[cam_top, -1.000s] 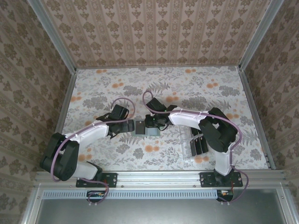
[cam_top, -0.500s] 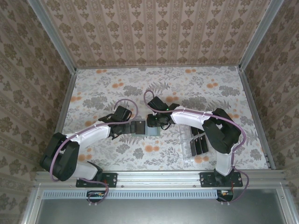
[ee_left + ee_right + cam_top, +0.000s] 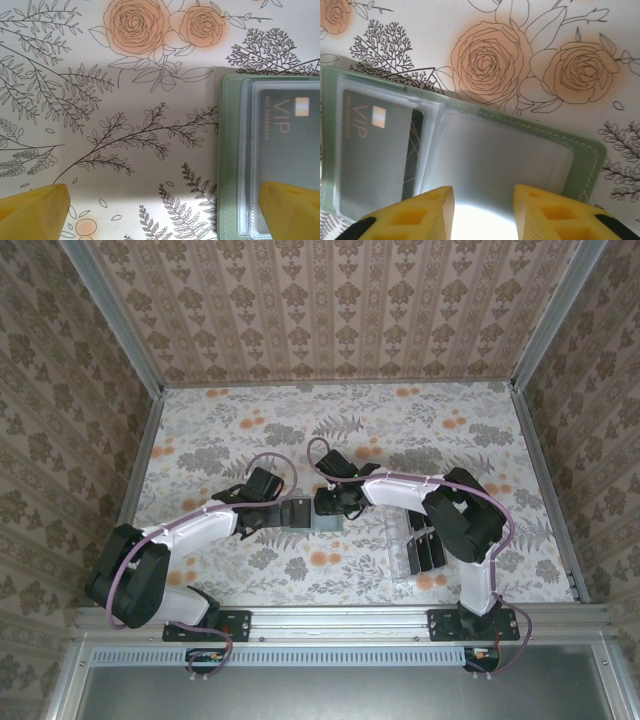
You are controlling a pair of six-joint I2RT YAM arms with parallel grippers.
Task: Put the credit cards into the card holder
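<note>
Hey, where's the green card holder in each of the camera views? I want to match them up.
Top external: the card holder lies open mid-table, left of the clear rack.
Left wrist: the card holder runs down the right edge, from mid-height to the bottom.
Right wrist: the card holder spreads open across the frame's middle.
Shared landmark: the black VIP card in its clear pocket, seen by both wrist cameras.

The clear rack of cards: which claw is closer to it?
Right. The right gripper is at the wallet beside the rack; the left gripper is farther left.
</note>
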